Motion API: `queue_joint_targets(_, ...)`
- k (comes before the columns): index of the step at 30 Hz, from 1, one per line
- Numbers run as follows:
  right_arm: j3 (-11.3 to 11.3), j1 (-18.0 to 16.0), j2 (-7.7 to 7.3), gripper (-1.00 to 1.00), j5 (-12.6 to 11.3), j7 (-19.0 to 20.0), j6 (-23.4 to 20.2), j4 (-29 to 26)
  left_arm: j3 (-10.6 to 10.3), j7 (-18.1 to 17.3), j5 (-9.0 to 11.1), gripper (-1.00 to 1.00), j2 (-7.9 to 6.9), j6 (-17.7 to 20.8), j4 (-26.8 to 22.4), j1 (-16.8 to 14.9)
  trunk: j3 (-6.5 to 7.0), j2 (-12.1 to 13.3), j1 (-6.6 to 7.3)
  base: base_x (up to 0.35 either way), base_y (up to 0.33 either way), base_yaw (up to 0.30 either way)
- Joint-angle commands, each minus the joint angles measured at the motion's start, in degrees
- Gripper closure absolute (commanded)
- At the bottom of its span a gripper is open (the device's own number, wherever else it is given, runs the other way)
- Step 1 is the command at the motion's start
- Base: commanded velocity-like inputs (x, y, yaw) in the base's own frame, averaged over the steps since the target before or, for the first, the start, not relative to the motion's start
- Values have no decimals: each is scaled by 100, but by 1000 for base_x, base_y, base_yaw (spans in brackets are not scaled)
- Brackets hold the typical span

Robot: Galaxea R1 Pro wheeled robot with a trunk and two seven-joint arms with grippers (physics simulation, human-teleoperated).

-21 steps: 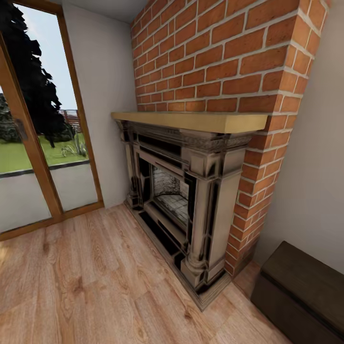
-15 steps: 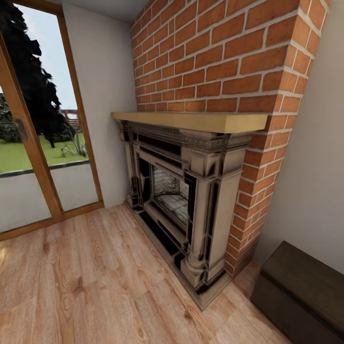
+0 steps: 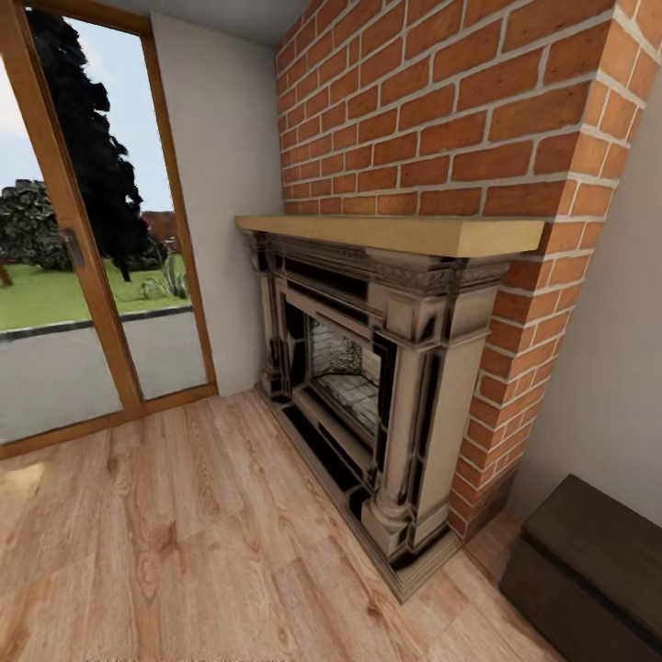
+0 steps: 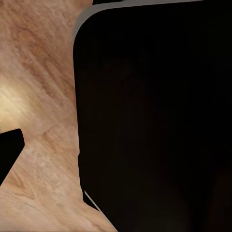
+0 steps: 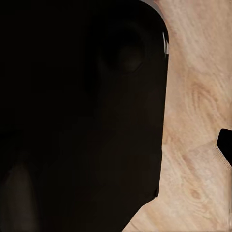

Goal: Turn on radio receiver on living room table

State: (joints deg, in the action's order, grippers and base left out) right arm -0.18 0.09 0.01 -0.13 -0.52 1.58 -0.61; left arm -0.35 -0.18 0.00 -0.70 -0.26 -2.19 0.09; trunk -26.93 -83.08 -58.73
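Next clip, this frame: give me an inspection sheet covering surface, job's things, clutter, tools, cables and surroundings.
Surface: light wood plank floor; no tabletop seen.
Job's things: nothing seen; the robot seems to be on its way.
Clutter: nothing seen on the floor.
Tools: cannot tell; both wrist views show a large dark shape over the floor.
Cables: nothing seen.
Surroundings: brick chimney with an ornate fireplace under a wooden mantel; glass door onto a lawn at left; dark chest at lower right.
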Motion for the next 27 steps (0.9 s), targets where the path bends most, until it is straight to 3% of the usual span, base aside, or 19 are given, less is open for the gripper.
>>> queue_joint_targets(1,0,0,0,-100,2,0,0,0,0,0,0,-100,0,0,0,0,0,0,0,0,0,270)
queue_joint_targets(27,0,0,7,-100,3,0,1,0,0,0,0,-100,0,0,0,0,0,0,0,0,0,275)
